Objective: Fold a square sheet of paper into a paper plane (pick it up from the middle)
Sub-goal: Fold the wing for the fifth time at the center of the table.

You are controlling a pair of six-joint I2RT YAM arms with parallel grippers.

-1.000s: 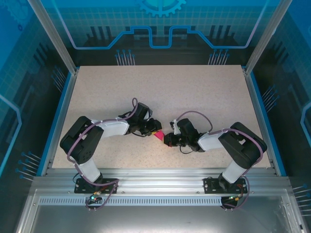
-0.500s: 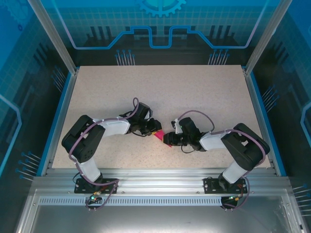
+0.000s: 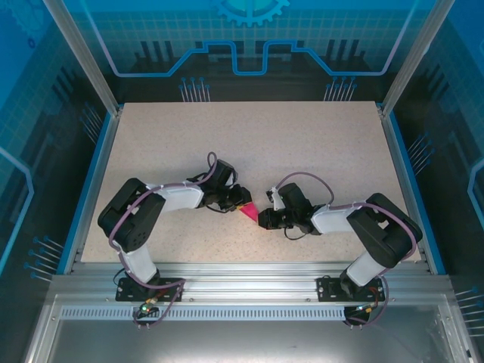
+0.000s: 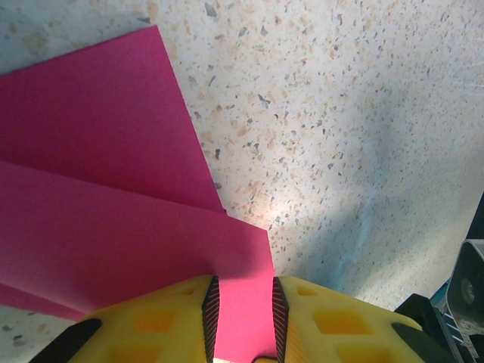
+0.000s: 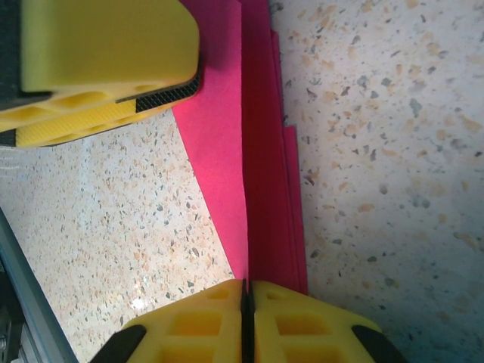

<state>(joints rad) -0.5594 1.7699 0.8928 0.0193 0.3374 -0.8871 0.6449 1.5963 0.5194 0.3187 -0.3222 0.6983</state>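
Paper plane [image 4: 113, 227] half-folded: my left tool [image 4: 243, 295] stands part open over it while my right tool [image 5: 243, 295], shut, pinches the crease.

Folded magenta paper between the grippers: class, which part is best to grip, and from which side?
Probably the upright centre fold of the folded magenta paper, coming in low along the table from its end, jaws closing across the layers. Elsewhere it lies flat, leaving nothing to pinch from above. The right gripper is shut on that ridge; the left gripper stands part open over the paper.
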